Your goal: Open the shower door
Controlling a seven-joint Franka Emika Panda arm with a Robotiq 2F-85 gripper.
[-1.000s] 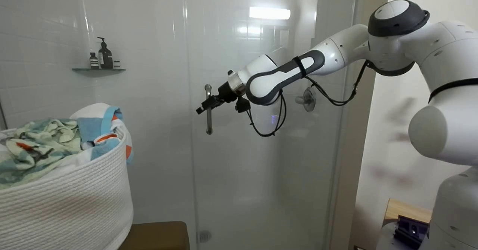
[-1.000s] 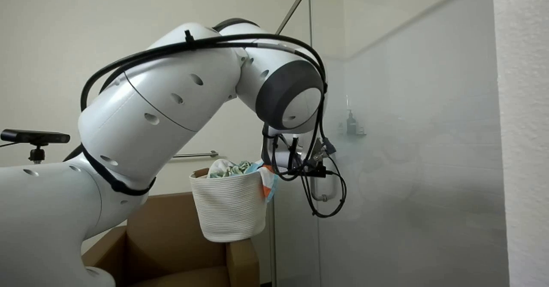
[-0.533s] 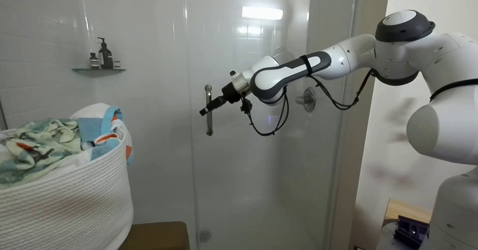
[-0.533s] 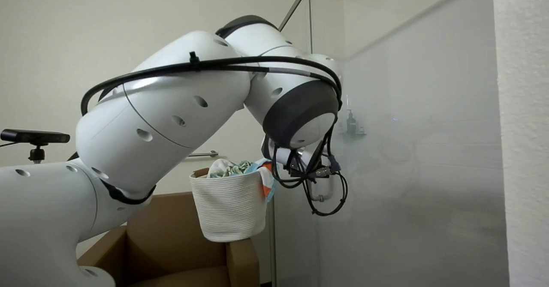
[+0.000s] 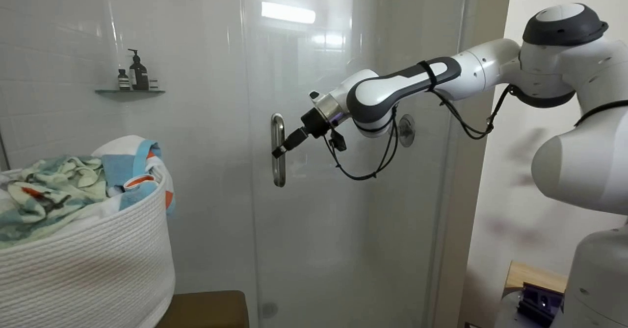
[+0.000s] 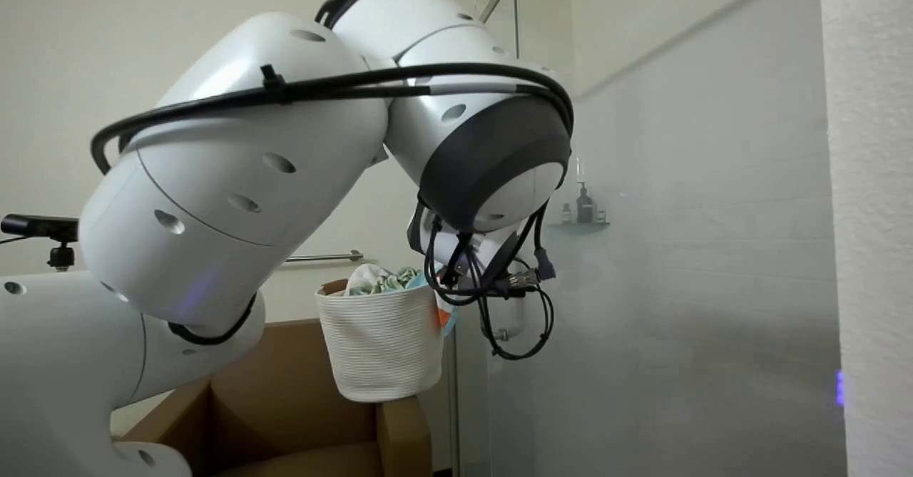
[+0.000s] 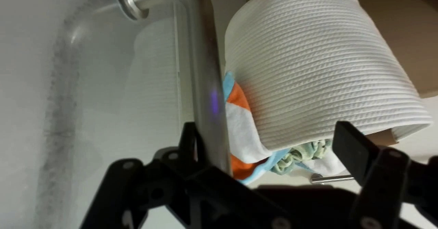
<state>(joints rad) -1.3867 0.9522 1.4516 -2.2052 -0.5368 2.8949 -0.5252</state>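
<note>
The shower door (image 5: 338, 230) is a tall clear glass panel; it also shows in an exterior view (image 6: 677, 363) and in the wrist view (image 7: 113, 85). It stands slightly ajar, swung outward. Its chrome bar handle (image 5: 278, 173) is upright at mid-height; in the wrist view the handle (image 7: 207, 75) runs down between my fingers. My gripper (image 7: 268, 140) is open, with the bar against or very close to one finger (image 7: 188, 140) and well apart from the other finger (image 7: 356, 150). In an exterior view my gripper (image 5: 278, 152) is at the handle's middle.
A white woven basket (image 6: 381, 349) with towels stands on a brown armchair (image 6: 285, 420), near the door's free edge. A glass shelf (image 5: 130, 91) with bottles is on the shower wall. A towel bar (image 6: 324, 257) is on the back wall. Cables (image 5: 387, 164) loop under my arm.
The door has swung outward: its handle looks nearer, its edge has shifted, and the light's reflection has slid left. My arm has drawn back, with the gripper staying at the handle.
</note>
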